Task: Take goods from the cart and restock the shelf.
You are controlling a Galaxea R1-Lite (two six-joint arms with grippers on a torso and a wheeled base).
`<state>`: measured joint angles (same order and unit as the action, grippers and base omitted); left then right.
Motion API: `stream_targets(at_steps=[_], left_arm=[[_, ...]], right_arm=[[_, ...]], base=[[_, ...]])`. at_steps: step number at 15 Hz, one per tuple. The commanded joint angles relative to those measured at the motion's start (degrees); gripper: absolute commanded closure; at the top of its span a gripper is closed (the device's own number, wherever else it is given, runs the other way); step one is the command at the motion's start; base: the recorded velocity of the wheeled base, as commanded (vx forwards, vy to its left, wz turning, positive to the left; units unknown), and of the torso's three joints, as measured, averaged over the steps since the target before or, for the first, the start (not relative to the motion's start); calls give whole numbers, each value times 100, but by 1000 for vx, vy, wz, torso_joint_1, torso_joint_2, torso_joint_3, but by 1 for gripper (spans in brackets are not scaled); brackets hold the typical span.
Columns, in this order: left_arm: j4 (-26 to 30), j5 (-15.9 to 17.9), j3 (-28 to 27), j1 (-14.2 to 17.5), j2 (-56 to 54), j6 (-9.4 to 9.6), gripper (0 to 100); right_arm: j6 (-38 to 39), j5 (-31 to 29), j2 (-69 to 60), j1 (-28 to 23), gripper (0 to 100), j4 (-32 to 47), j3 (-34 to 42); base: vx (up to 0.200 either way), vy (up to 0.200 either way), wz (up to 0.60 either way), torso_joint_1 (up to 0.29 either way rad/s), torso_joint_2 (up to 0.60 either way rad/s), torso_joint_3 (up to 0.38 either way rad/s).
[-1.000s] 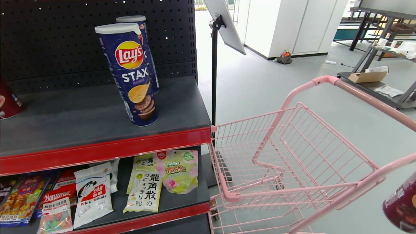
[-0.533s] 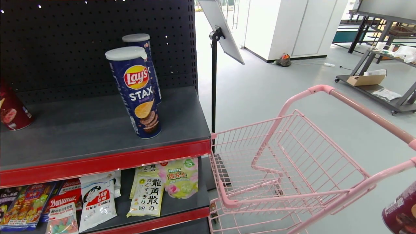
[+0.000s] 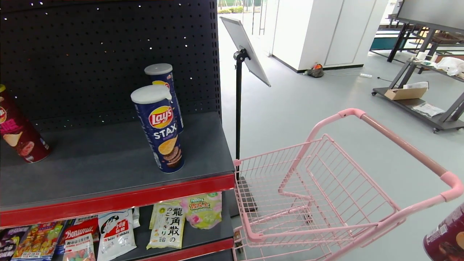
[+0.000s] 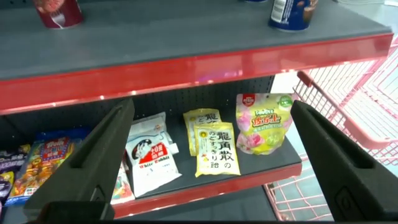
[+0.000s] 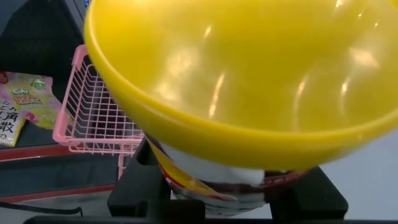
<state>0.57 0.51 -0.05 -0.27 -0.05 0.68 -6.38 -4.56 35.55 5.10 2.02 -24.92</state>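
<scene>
Right gripper (image 5: 230, 198) closed around maroon can (image 3: 445, 235) — hold seems firm. Left gripper (image 4: 211, 168) wide, holding nothing. Shelf (image 3: 90, 166) well left of holding hand, beyond cart (image 3: 398, 142) — lift over pink rim, keep can upright, set down gently.

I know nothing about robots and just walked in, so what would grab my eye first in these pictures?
Probably the tall blue chip can standing near the front edge of the upper shelf, with a second blue can just behind it. Next, the pink wire cart beside the shelf, and the dark red can with a yellow lid held in the right gripper.
</scene>
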Motion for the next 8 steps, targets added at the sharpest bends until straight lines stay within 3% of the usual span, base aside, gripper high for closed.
stream_targets(at_steps=[1, 5, 8], left_arm=[[4, -7, -4, 0, 5, 2, 0], [-5, -7, 5, 0, 5, 2, 0], [4, -7, 5, 0, 5, 2, 0]], right_arm=[[-22, 8, -39, 0, 100, 0, 31], [-118, 8, -347, -9, 100, 35, 259], [-171, 8, -408, -9, 100, 17, 356]], base=[[0, 0, 0, 168, -378, -232], [0, 0, 0, 43, -104, -57], [0, 0, 600, 4, -2, -1]])
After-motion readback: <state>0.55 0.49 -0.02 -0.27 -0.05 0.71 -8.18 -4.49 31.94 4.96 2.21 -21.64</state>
